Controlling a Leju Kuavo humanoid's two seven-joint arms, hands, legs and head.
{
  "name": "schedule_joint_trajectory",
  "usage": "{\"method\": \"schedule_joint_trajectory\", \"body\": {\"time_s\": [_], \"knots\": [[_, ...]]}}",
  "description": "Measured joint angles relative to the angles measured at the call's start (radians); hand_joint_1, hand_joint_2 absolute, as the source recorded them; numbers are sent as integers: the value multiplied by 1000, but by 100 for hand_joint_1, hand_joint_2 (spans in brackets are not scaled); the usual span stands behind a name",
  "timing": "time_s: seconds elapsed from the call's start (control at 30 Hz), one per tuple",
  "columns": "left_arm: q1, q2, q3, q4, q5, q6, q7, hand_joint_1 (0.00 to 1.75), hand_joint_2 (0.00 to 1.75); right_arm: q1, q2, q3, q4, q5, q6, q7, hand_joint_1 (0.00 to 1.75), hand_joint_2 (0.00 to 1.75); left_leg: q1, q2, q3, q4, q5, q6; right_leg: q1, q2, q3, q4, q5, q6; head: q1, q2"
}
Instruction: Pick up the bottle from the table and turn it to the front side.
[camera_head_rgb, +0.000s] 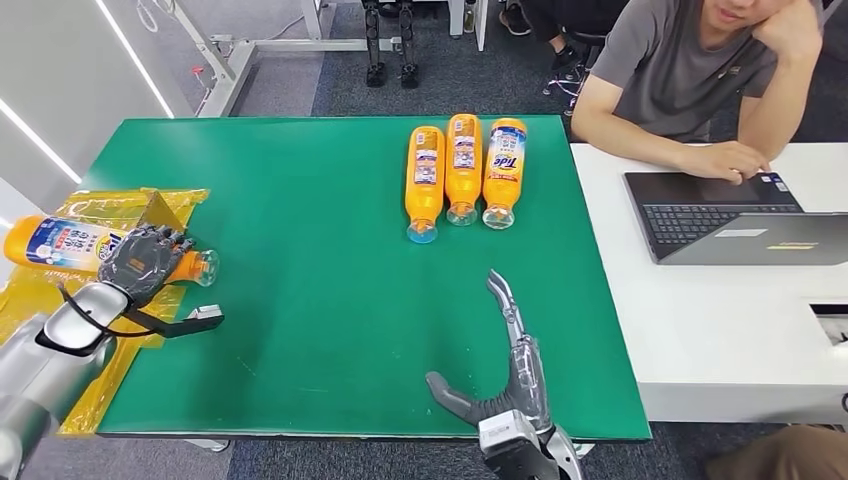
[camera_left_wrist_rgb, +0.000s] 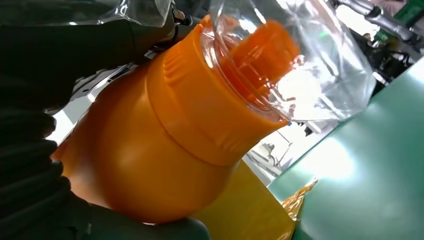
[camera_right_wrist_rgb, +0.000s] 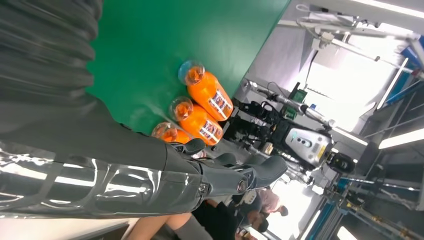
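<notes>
Gripping hand: the left hand (camera_head_rgb: 145, 262), at the left edge of the head view, has its dark fingers (camera_head_rgb: 170, 243) wrapped over the neck end of an orange bottle (camera_head_rgb: 70, 243).
Bottle: lying on its side above a yellow plastic sheet (camera_head_rgb: 30, 300) at the table's left edge, clear cap (camera_head_rgb: 205, 266) pointing right, printed label facing up; whether it rests on the sheet or is lifted off it I cannot tell.
Left wrist view: orange shoulder of the bottle (camera_left_wrist_rgb: 150, 150) close up, clear cap (camera_left_wrist_rgb: 300, 65) over the orange spout.
Right hand: the right hand (camera_head_rgb: 495, 375) sits low in the centre of the head view over the green table (camera_head_rgb: 300, 250), fingers stretched straight, thumb spread aside, holding nothing.
Row of bottles: three more orange bottles (camera_head_rgb: 463, 165) lie side by side, touching, at upper centre, caps toward the robot.
Upper right: a person (camera_head_rgb: 690, 70) leans on a white desk (camera_head_rgb: 720, 330) by an open laptop (camera_head_rgb: 730, 215).
</notes>
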Motion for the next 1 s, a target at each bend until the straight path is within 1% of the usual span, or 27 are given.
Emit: {"method": "schedule_joint_trajectory", "body": {"time_s": [0.1, 0.2, 0.3, 0.53, 0.6, 0.67, 0.8, 0.87, 1.0], "knots": [[-32, -12, -37, 55, 15, 1, 3, 175, 175, 6, 0, -7, 0, 0, -10, 0, 0, 175, 0, 0, 0, 0, 0, 0, 0, 0, 0, 0, 0, 0, 0, 0], [-45, -27, -48, 99, 42, 4, 23, 175, 175, 6, 0, -11, 0, 3, -23, 1, 0, 175, 0, 0, 0, 0, 0, 0, 0, 0, 1, 0, 0, 0, 0, 0], [-47, -38, -55, 132, 27, 2, 35, 175, 175, 4, -2, -12, 0, -1, -33, 1, 0, 175, 0, 0, 0, 0, 1, -1, 0, 0, 1, 0, 0, 0, 0, 0], [-64, -43, -74, 164, 23, -18, 9, 175, 175, -16, -6, -13, 4, -14, -38, -9, 0, 175, 0, 0, 0, 0, 1, -1, 0, 0, 1, 1, 0, 0, 0, 0], [-75, -48, -75, 171, 47, -53, -18, 175, 175, -29, -7, -12, 8, -22, -47, -12, 0, 175, 0, 0, 0, 0, 1, -1, 0, -1, 1, 1, 0, 0, 0, 0], [-89, -57, -75, 181, 75, -106, -42, 175, 175, -43, -9, -12, 15, -33, -60, -14, 0, 175, 0, -1, 0, 0, 1, -1, 0, -1, 1, 1, 0, 0, 0, 0], [-109, -75, -75, 205, 116, -209, -45, 175, 175, -57, -12, -9, 29, -53, -86, -21, 0, 175, 0, -1, 0, 0, 1, -1, 0, -1, 1, 1, 1, -1, 0, 0], [-114, -80, -75, 217, 130, -235, -41, 175, 175, -62, -15, -8, 36, -58, -93, -25, 0, 175, 0, 0, 0, 0, 1, -1, 0, -1, 1, 1, 1, -1, 0, 0], [-117, -81, -75, 234, 161, -251, -44, 175, 175, -68, -17, 0, 43, -61, -100, -28, 0, 175, 0, 0, 0, 0, 1, -1, 0, 0, 0, 1, 1, -1, 0, 0]]}}
